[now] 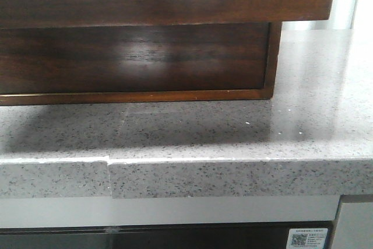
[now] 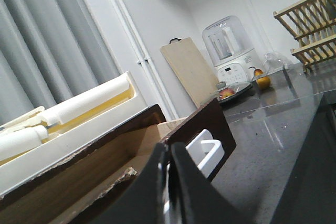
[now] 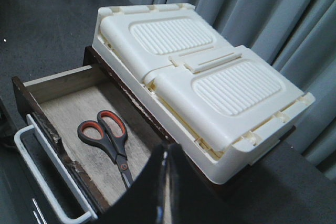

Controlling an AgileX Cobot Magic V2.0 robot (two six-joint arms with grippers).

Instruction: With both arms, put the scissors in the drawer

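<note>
both end effectors: glossy black fingers [image 2: 184,192], tapering, smooth.

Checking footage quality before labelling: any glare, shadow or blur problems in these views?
Front view: soft glare on the drawer, broad shadow on the countertop. Left wrist view: left pincer blurred. Right wrist view: even light, scissors sharp, right pincer dark.

scissors [image 3: 107,139] lying inside the open drawer [image 3: 63,103], ribbed case [image 3: 205,82] on the frame above it
</note>
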